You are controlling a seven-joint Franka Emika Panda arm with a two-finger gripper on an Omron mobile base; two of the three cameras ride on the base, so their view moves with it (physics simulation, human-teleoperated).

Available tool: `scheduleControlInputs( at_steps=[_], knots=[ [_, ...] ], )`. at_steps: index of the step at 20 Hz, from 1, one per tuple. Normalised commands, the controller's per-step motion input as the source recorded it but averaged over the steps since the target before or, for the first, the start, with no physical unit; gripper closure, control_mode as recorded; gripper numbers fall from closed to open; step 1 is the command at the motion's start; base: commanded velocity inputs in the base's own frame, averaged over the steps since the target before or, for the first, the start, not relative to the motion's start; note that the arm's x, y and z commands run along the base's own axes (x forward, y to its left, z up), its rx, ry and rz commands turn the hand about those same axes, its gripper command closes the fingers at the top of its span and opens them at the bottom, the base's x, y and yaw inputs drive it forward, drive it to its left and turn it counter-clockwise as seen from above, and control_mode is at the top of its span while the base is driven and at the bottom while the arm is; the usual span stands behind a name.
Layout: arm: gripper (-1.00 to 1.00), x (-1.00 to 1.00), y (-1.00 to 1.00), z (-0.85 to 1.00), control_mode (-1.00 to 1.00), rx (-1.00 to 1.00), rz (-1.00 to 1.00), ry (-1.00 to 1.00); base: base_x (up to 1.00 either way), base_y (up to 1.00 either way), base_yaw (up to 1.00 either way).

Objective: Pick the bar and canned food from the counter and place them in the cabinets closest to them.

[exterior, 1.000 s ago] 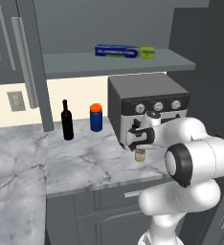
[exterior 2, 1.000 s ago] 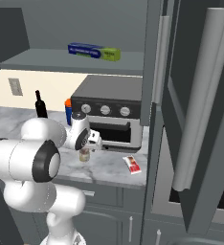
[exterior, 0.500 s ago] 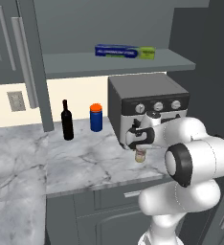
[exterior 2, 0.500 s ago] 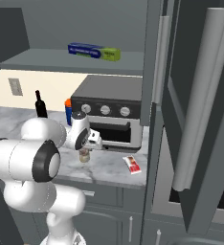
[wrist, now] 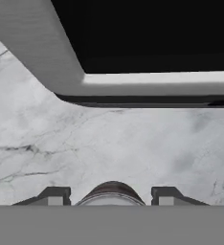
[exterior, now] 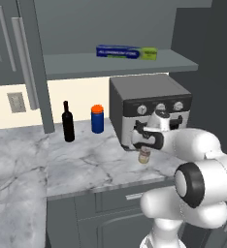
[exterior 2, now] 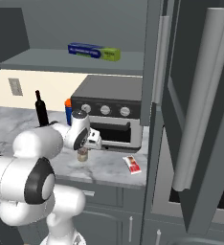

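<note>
The canned food [exterior: 144, 156] stands low over the marble counter [exterior: 86, 164], right in front of the toaster oven. My gripper [exterior: 144, 151] reaches down over it, and its two fingers sit close against the can's sides. In the hand view the can's silver rim [wrist: 111, 194] fills the space between the fingertips [wrist: 56, 196], so the gripper [wrist: 111, 198] reads as shut on it. The can [exterior 2: 82, 154] also hangs under the gripper [exterior 2: 83, 150] in the right base view. The red-and-white bar [exterior 2: 132, 164] lies flat near the counter's right end. Above, a cabinet shelf [exterior: 110, 65] stands open.
A toaster oven [exterior: 144, 104] stands behind the can. A dark bottle [exterior: 67, 122] and a blue cylinder with orange lid [exterior: 97, 119] stand to its left. A long blue-and-green box [exterior: 126, 52] lies on the shelf. An open cabinet door [exterior 2: 200, 119] juts out at right.
</note>
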Motion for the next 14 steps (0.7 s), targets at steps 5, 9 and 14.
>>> scheduleControlInputs(
  at_steps=[5,9,14],
  knots=[
    [1.00,-0.79,0.00,0.90,-1.00,0.03,0.03,-0.06,0.00,0.00,0.00],
    [1.00,-0.47,0.26,1.00,-1.00,-0.01,0.04,0.00,0.00,0.00,0.00],
    [1.00,-0.35,0.39,1.00,-1.00,-0.09,0.06,0.00,0.00,0.00,0.00]
  ],
)
